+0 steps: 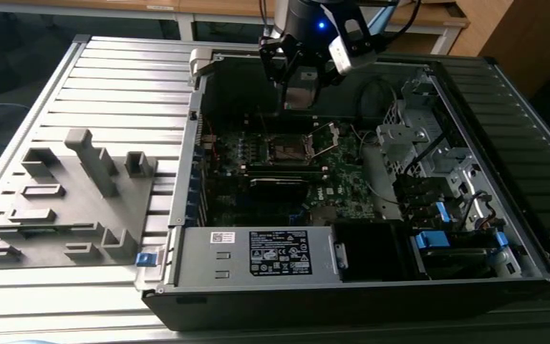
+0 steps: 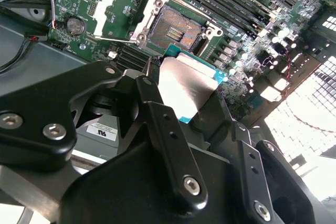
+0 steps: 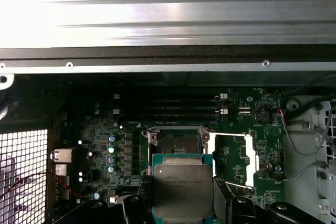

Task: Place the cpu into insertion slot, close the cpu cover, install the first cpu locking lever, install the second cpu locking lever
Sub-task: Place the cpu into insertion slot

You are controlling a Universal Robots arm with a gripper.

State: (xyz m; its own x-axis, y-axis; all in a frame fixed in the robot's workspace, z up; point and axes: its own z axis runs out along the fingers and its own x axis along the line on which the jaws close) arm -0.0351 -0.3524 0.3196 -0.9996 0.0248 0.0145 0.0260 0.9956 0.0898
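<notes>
the cpu (image 3: 182, 190) was sitting clamped in the gripper (image 1: 299, 100), silver lid facing the first wrist camera with a bit of green edge showing round it. the fingers (image 3: 222, 192) were closed in on two opposite sides of the chip, only as wide apart as the chip itself, with nothing else in them. so it was held and not down yet. the bit that mattered: the socket (image 3: 173, 142) lay just past the chip's free edge in both wrist views, bare and empty, and i'd say chip and socket were well apart in height, not touching. being square the chip has no real long axis, but its edges looked roughly parallel to the socket's sides, so lining up seemed more about sliding over and coming down than twisting. the cpu cover (image 3: 231, 137) was swung open and lying beside the socket on the motherboard (image 1: 342, 186), out of the way of the opening. in the exterior view the gripper hung at the upper middle of the frame, with the socket right under it near the centre, inside the open computer case (image 1: 198, 143), and the power supply box (image 1: 280, 252) down at the lower middle, well clear.
</notes>
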